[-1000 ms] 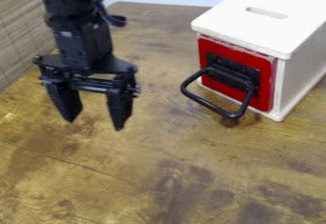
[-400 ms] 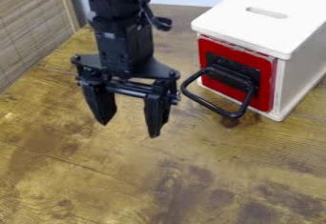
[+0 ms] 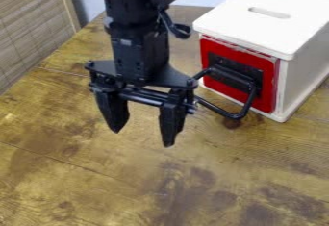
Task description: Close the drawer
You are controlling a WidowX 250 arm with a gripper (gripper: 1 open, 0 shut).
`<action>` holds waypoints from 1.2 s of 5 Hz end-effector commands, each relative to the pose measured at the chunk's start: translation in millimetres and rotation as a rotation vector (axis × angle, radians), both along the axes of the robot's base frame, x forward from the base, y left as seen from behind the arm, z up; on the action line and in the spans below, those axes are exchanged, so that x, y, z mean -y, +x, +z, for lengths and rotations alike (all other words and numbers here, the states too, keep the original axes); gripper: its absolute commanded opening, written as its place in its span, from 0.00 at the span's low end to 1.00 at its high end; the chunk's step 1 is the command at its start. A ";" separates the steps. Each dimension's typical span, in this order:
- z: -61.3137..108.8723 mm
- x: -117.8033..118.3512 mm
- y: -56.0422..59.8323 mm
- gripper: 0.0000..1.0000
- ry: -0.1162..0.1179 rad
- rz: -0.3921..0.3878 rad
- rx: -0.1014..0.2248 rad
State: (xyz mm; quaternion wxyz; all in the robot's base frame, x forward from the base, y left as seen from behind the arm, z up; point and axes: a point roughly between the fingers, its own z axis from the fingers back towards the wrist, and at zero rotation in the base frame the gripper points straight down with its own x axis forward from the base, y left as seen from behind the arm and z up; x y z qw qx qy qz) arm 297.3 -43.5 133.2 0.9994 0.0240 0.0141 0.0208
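Camera: one drawer [image 3: 238, 74], one tool [image 3: 140, 124], fingers spread.

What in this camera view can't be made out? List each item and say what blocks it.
- Left part of the black rectangular loop handle: covered by the black gripper.
- How far the red-fronted drawer sits out of the white box-shaped cabinet: angle doesn't show it.
- Cabinet's right side: cut off by the frame edge.
- Arm above the gripper: cut off at the top edge.

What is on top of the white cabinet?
The white cabinet carries nothing on its top; only a slot shows. The interior below the slot and behind the red drawer is hidden.
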 end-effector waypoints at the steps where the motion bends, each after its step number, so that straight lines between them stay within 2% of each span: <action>1: 7.7 5.8 4.4 1.00 0.008 0.035 0.034; 2: 5.0 6.4 5.8 1.00 0.014 0.076 0.030; 4: 6.7 -5.2 18.4 1.00 0.026 0.124 0.018; 5: 7.6 -13.9 13.9 0.00 0.025 0.134 0.015; 6: 9.4 -20.7 8.1 1.00 0.029 0.160 0.008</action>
